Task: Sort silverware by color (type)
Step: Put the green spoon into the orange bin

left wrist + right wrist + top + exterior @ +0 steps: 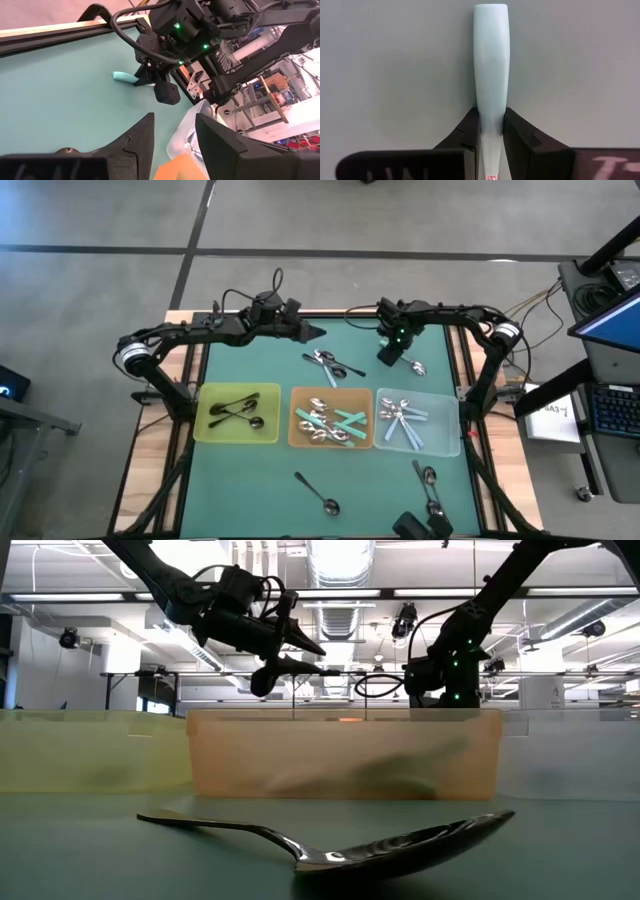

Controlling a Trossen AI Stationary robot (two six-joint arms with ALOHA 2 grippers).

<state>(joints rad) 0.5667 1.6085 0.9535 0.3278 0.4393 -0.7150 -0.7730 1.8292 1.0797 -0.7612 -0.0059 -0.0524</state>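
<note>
R gripper (491, 131): fingers closed on the teal-green plastic handle of a spoon (490, 65), one dark finger each side, handle sticking straight out past the tips. In the high view this gripper (391, 352) is low over the far right of the green mat (250, 480), w/ the spoon's shiny bowl (417, 367) just beside it on the mat.

L gripper (175, 137): fingers apart, nothing between them. It hovers above the far-centre of the mat (313, 333), clear of the surface in the low view (290, 652).

Near it, a small cluster of loose spoons, two black and one pale-blue-handled, lies on the mat btwn the two grippers.

Mid-table, three trays in a row, touching side by side:
- yellow plastic tray (205, 430), left, w/ black-handled spoons (238, 410)
- orange plastic tray (296, 438), centre, w/ teal-green-handled spoons (335, 425)
- clear plastic tray (448, 420), right, w/ pale-blue-handled spoons (402, 420)

Near side of mat: one black-handled spoon (316, 492) alone near centre; it fills the foreground of the low view (340, 845). A couple more spoons (428, 485) lie near the right edge, handle colour hard to tell.
</note>
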